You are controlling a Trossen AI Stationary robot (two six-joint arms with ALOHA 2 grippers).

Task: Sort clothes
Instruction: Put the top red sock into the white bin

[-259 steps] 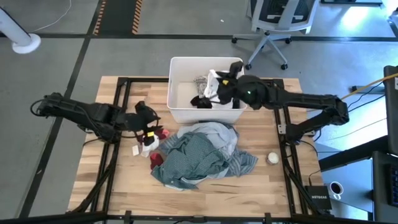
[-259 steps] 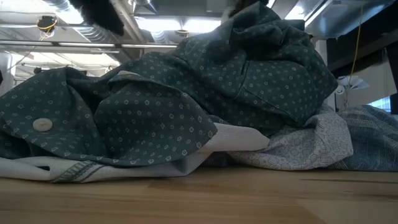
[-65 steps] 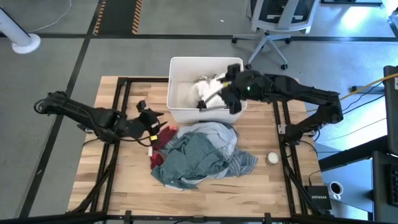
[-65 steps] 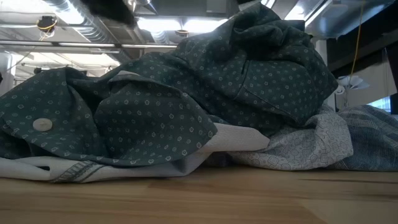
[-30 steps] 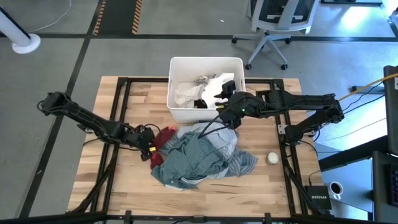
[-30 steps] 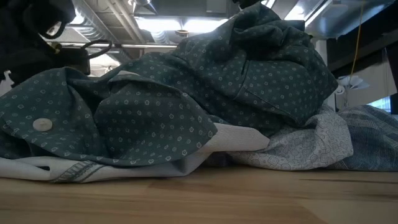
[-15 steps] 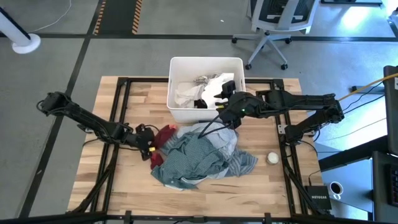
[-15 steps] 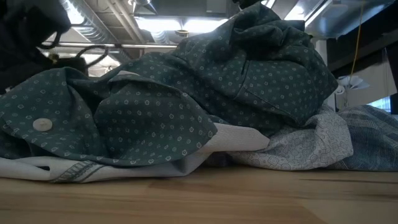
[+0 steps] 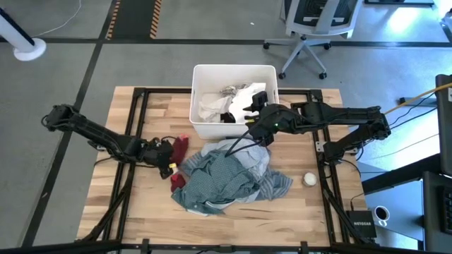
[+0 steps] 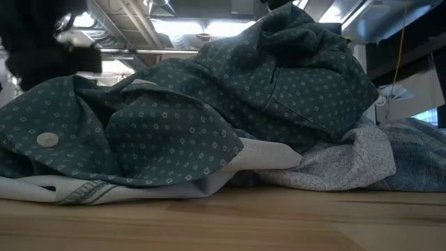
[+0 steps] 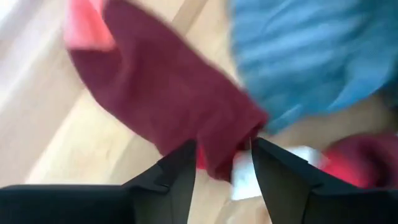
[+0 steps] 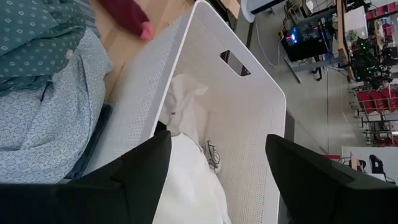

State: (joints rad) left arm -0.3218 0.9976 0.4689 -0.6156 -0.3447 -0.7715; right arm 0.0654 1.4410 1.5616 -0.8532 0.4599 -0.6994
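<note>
Left gripper [image 11: 222, 163] sits low over the table [image 9: 145, 219] at the left edge of the clothes pile [image 9: 229, 176]; we see its two fingers apart, not holding the small red cloth [image 11: 168, 99], which lies beneath them in the left wrist view. From above, the red cloth [image 9: 180, 148] lies just left of the heap, touching it, with a second bit of red [image 9: 176, 180] nearer the front edge. Beside the fingers we note a small white scrap [image 11: 242, 180]; we cannot tell what it is.

Right gripper [image 12: 217, 162] hovers over the front rim of the white tub [image 9: 200, 125], fingers spread wide, nothing between them. Inside the tub we see white pieces [image 12: 186, 155] and a dark piece [image 9: 227, 115].

Pile: a green dotted shirt [image 10: 209, 104] on top, a pale patterned piece [image 10: 334, 171] under it, a blue striped shirt [image 10: 418, 160] to the right. A small white ball [image 9: 309, 179] rests on the table, right of the pile and apart from it.
</note>
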